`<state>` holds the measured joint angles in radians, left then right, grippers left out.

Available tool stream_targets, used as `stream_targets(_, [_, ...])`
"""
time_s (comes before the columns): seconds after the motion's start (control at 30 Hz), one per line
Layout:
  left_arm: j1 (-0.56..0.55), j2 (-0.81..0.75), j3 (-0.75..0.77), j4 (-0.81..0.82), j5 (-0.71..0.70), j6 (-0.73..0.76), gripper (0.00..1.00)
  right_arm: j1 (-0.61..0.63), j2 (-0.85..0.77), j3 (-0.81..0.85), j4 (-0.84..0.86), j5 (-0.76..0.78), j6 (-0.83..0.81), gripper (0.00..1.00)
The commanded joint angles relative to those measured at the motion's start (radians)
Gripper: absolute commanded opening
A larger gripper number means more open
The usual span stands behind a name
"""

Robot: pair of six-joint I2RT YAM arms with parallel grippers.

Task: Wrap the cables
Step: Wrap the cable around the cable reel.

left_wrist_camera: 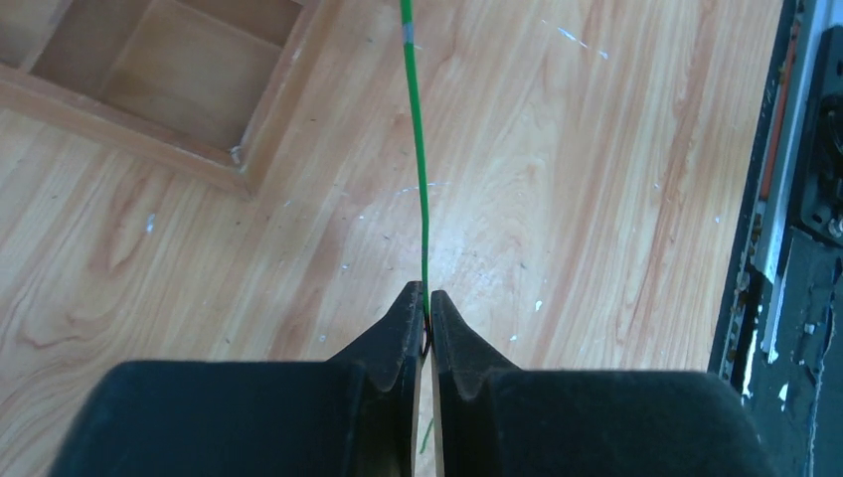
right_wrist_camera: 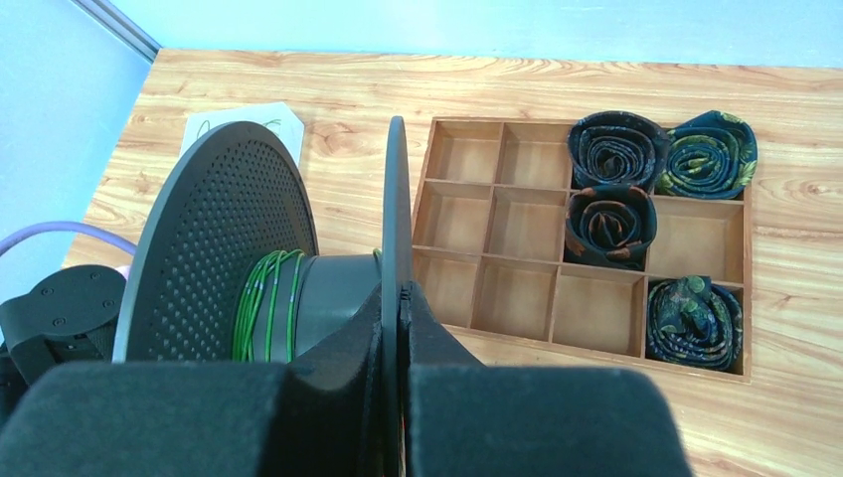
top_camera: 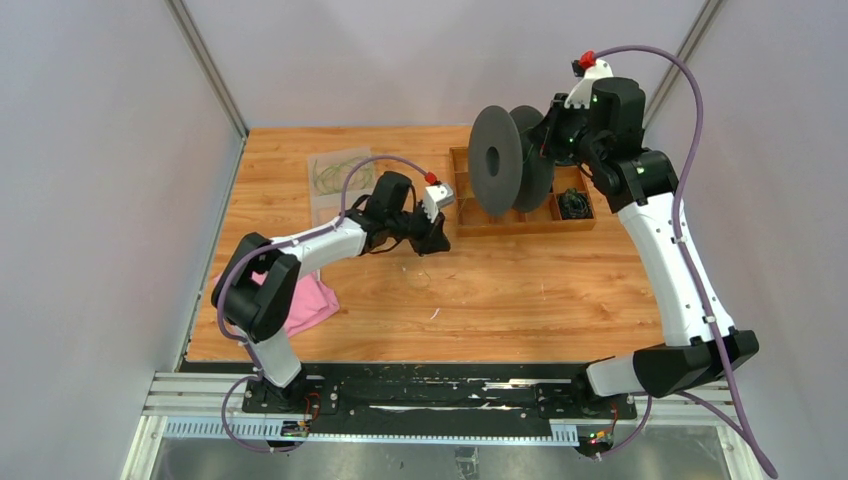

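A thin green cable runs taut up the left wrist view from my left gripper, which is shut on it above the wooden table. The left gripper sits just left of the wooden tray. My right gripper is shut on the near flange of the big black spool, held lifted over the tray. A few turns of green cable wrap the spool's grey core. More loose green cable lies on a clear sheet at the back left.
A wooden compartment tray holds rolled dark ties on its right side. A pink cloth lies by the left arm's base. Grey walls enclose the table on three sides.
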<state>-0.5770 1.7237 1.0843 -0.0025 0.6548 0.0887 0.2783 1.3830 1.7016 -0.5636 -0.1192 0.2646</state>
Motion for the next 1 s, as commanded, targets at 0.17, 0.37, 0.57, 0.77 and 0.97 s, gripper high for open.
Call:
stream_targets(0.17, [-0.086,-0.040,0.003,-0.111,0.045,0.127,0.05,-0.022,0.012,0.068,0.044,0.078,-0.003,0.01])
stream_targets(0.37, [-0.181,-0.088,0.027,-0.173,0.018,0.184,0.05,-0.021,0.022,0.056,0.037,0.134,-0.005,0.01])
stream_targets(0.57, [-0.254,-0.113,0.092,-0.208,0.010,0.170,0.06,-0.014,0.017,0.006,0.057,0.180,-0.029,0.01])
stream_targets(0.77, [-0.306,-0.115,0.179,-0.239,0.001,0.142,0.08,0.005,0.004,-0.061,0.093,0.229,-0.064,0.01])
stream_targets(0.97, [-0.325,-0.104,0.240,-0.254,-0.003,0.097,0.08,0.034,-0.005,-0.109,0.121,0.267,-0.093,0.01])
